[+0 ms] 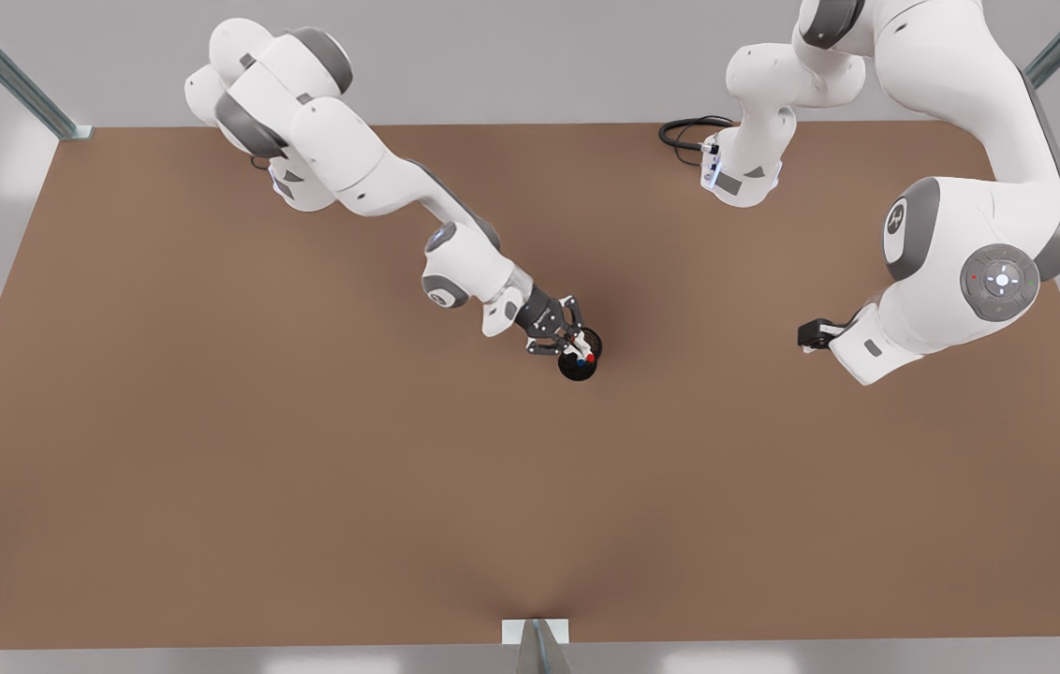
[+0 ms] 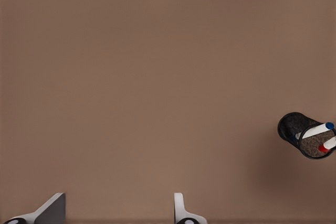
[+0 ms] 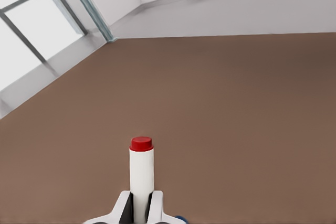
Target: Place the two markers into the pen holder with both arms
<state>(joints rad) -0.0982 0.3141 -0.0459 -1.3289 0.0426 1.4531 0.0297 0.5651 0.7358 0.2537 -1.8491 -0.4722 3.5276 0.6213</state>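
Two thin white-barrelled pens stand together inside the small black wire-mesh cup (image 1: 578, 365) near the middle of the brown tabletop (image 1: 305, 468): the red-ended marker (image 1: 590, 358) and the dark-blue-capped marker (image 1: 579, 360), their tips poking above the round rim.

At the cup, the arm on the front view's left reaches down with its black two-finger gripper, the right gripper (image 1: 570, 339). Its own wrist camera shows the white barrel and red end of the red-ended marker (image 3: 142, 174) clamped between the pale fingers (image 3: 122, 208), so the jaws are closed on that marker. A bit of blue shows just beside the fingers, though too little of it is visible to say more.

Well apart, on the front view's right, the other white arm waits above bare table with the left gripper (image 1: 811, 334) pointing toward the cup. In its wrist view the two fingertips (image 2: 50, 209) stand wide apart with only brown surface between them, so its jaws are open and hold nothing. Farther off in that same view the mesh cup (image 2: 307, 135) appears with both markers leaning inside it, blue tip (image 2: 329, 126) and red tip (image 2: 324, 148) side by side.
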